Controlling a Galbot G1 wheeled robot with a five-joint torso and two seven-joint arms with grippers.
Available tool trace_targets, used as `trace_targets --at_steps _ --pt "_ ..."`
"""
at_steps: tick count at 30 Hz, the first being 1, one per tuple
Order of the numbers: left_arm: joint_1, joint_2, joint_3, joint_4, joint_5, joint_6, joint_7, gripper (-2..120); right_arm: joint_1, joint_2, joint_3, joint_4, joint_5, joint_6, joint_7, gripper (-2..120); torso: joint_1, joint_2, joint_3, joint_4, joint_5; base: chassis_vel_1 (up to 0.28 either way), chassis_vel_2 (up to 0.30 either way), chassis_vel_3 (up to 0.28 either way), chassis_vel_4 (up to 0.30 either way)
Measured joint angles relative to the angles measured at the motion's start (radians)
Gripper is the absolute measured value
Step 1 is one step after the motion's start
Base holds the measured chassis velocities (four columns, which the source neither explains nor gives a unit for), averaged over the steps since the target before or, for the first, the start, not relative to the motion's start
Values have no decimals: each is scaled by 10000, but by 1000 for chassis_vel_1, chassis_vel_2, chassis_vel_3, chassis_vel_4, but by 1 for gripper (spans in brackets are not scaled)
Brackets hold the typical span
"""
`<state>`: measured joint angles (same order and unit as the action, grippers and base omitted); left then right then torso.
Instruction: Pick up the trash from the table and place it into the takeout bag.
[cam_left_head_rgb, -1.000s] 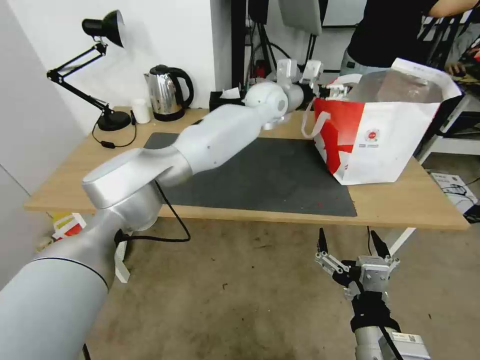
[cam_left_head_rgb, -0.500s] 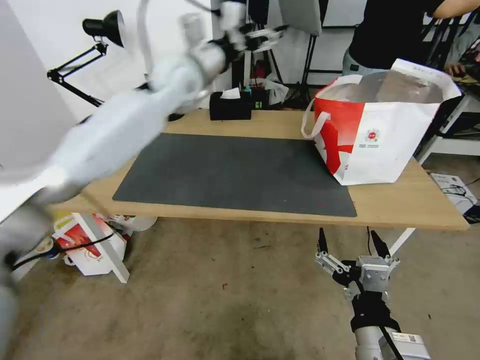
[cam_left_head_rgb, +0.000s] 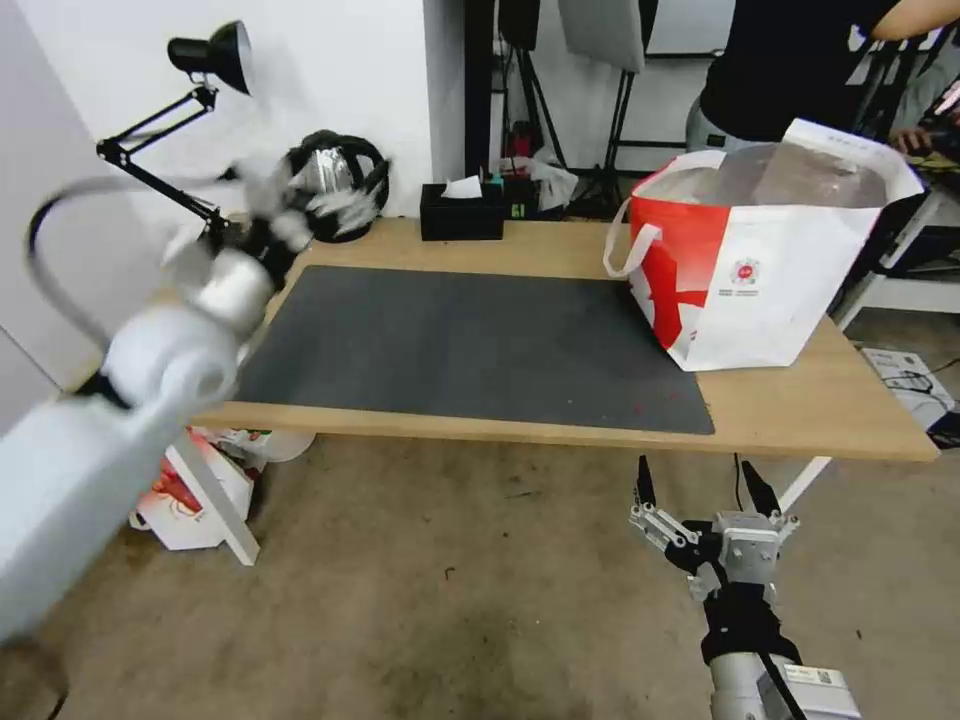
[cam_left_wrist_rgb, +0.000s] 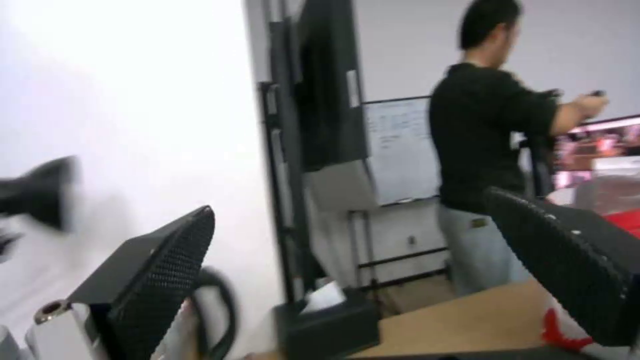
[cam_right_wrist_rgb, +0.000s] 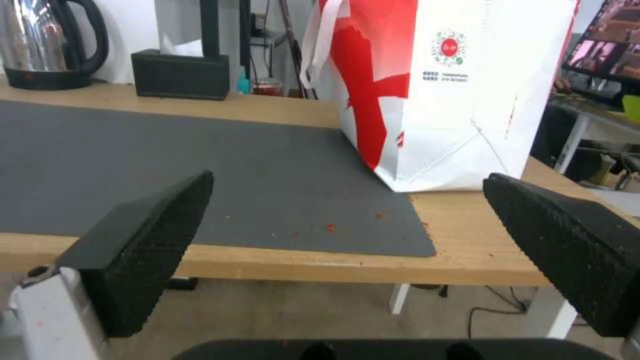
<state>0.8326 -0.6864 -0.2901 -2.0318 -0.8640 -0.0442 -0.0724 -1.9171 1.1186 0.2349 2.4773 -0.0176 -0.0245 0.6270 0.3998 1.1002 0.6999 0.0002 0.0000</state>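
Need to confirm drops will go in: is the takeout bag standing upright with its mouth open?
Yes. The takeout bag stands upright on the table, its mouth spread wide and the foil lining showing. Its contents cannot be seen.

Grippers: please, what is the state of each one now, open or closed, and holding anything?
Left gripper: open, holding nothing, raised near the kettle.
Right gripper: open, holding nothing, low in front of the table.
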Motion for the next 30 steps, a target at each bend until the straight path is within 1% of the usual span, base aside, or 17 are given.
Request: trace_targets --at_steps 1,2,3,4,5,7,9,10,12,14,15,17,22,24,25,28,30 --pt "1043 -195 -725 -412 341 -6 -142 100 0 0 0 0 -1 0 0 100 0 0 0 0 0 0 0 0 0" --pt "1519 -329 -1061 -605 535 -19 -206 100 -1 0 0 0 0 0 0 100 0 0 0 1 -3 0 0 0 0" --pt "2654 -802 -1888 -1018 1253 -92 -255 100 0 0 0 -1 -1 0 0 100 -2 1 -1 -2 4 0 0 0 0" --pt "3337 -1178 -2320 -1255 1678 -183 -255 100 -1 0 0 -1 0 0 0 100 -1 0 -1 -6 0 0 0 0 0" --pt "3337 -1178 -2320 -1255 1678 -183 -255 100 -1 0 0 -1 0 0 0 100 -1 0 -1 -6 0 0 0 0 0" --pt "4792 -2154 -3065 -1699 2504 -446 -41 100 0 -1 0 -2 0 0 0 100 1 0 0 -2 2 0 0 0 0" --pt "6076 -3270 -3481 -2001 3454 -1010 220 100 0 0 1 -2 -1 0 0 100 0 1 -1 3 2 0 0 0 0" --pt "6076 -3270 -3481 -2001 3454 -1010 220 100 0 0 1 -2 -1 0 0 100 0 1 -1 3 2 0 0 0 0" --pt "6945 -4243 -3608 -2143 4473 -1543 489 100 0 1 0 -2 0 0 0 100 1 0 0 -2 3 0 0 0 0" --pt "7394 -4869 -3595 -2202 5030 -1888 638 100 0 0 0 -1 0 0 0 100 0 -1 0 -3 4 0 0 0 0" --pt "7394 -4869 -3595 -2202 5030 -1888 638 100 0 0 0 -1 0 0 0 100 0 -1 0 -3 4 0 0 0 0" --pt "7874 -5560 -3511 -2267 5517 -2293 741 100 0 0 0 -2 0 0 1 100 0 -1 0 -3 3 0 0 0 0" --pt "8335 -6155 -3394 -2128 6295 -2806 807 100 0 0 0 -2 0 0 0 100 0 -1 0 -2 5 0 0 0 0" --pt "8495 -6321 -3177 -1726 6657 -3121 816 100 0 0 0 -1 0 0 0 100 0 -2 0 -2 1 0 0 0 0" --pt "8495 -6321 -3177 -1726 6657 -3121 816 100 0 0 0 -1 0 0 0 100 0 -2 0 -2 1 0 0 0 0" --pt "8459 -6449 -2957 -1041 6803 -3480 899 100 0 0 0 -1 0 0 0 100 2 -3 1 -3 1 0 0 0 0" --pt "8443 -6498 -2926 -867 6829 -3553 923 100 -1 0 0 -2 0 0 0 100 3 -3 1 -3 0 0 0 0 0"
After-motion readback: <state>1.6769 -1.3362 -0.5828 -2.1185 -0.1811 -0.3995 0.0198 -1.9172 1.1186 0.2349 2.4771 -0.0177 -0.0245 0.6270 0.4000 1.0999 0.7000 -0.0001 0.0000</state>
